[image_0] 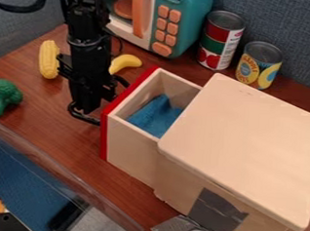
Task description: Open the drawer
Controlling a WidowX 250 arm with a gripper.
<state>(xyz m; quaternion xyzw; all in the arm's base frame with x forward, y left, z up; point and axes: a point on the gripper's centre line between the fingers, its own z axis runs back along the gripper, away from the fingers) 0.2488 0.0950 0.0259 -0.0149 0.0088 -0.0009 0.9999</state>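
My gripper [106, 106] is upper left of centre, by the drawer's red front [104, 137]; can't tell if wide or narrow. Drawer [133, 153] open mid-frame, blue cloth [156, 116] inside.

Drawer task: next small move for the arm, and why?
Probably back the gripper slightly away from the red front: it sits right by it, and the drawer already stands well out of the wooden box, blue cloth exposed, so more pulling seems unneeded.
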